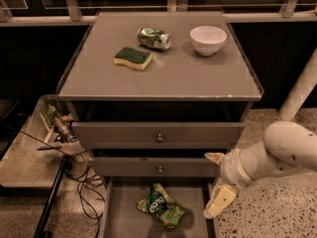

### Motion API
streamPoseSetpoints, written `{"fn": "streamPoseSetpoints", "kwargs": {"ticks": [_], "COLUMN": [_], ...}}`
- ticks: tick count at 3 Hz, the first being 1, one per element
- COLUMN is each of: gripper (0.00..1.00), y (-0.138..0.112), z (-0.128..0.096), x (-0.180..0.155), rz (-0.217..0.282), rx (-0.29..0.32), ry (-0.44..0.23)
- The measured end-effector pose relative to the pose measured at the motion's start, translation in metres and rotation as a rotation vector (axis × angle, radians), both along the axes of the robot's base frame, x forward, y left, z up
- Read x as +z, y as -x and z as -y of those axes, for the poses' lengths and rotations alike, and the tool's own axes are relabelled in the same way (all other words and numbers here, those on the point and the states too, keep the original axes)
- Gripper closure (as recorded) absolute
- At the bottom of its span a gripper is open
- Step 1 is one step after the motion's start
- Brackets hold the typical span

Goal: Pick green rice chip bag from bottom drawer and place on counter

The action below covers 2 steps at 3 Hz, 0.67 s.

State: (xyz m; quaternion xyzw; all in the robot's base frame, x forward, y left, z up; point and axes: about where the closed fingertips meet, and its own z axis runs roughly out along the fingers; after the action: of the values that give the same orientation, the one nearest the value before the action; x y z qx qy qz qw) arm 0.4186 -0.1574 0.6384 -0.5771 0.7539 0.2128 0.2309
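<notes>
Glossy green foil chip bag [161,206] slanting upper-left to lower-right in wide grey bottom drawer [121,213]. Pale two-finger claw [212,185] alongside, right of it, spread wide and empty.

Gripper [217,180] is hovering at the right edge of the open bottom drawer [124,217], with the green rice chip bag [161,206] lying inside.
Fingers [221,201] are standing spread apart, touching nothing; the bag is lying crumpled on the drawer floor, left of the gripper. Counter [163,78] is carrying a sponge [132,57], a green can [154,37] and a white bowl [208,39] toward its far side.
</notes>
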Motion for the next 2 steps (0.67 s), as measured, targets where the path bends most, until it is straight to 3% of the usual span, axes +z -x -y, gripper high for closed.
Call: {"fn": "streamPoseSetpoints", "kwargs": {"ticks": [2], "gripper": [0.00], "y": [0.020], "z": [-0.027], "x": [-0.077], "rz": [-0.025], "rx": [0.075], "ry": [-0.135]}}
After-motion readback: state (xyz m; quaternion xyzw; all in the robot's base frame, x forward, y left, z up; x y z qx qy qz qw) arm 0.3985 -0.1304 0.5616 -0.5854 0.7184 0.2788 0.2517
